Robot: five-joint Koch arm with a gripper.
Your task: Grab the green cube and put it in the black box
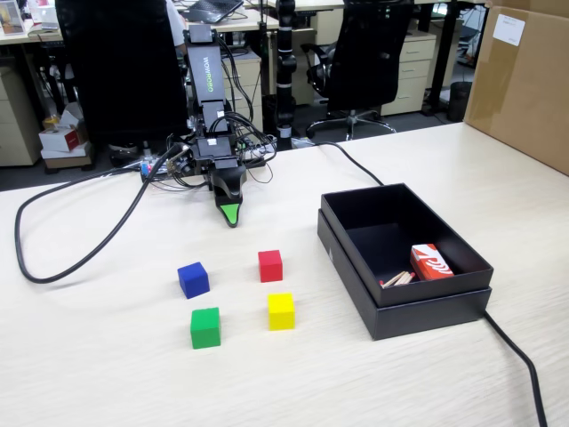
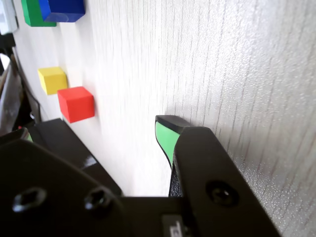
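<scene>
The green cube (image 1: 205, 327) sits on the pale table nearest the front, with the blue cube (image 1: 193, 279) behind it. In the wrist view the green cube (image 2: 33, 13) shows at the top left corner, partly behind the blue cube (image 2: 62, 10). The black box (image 1: 404, 258) stands open on the right of the fixed view. My gripper (image 1: 231, 213) hangs just above the table behind the cubes, well away from the green cube. In the wrist view the gripper (image 2: 94, 132) is open and holds nothing; bare table shows between its green-padded fingertips (image 2: 165, 139).
A red cube (image 1: 270, 265) and a yellow cube (image 1: 281, 310) lie between the green cube and the box. Inside the box are a red-and-white carton (image 1: 431, 262) and wooden sticks (image 1: 397, 279). Black cables (image 1: 80, 253) loop across the table. A cardboard carton (image 1: 524, 80) stands far right.
</scene>
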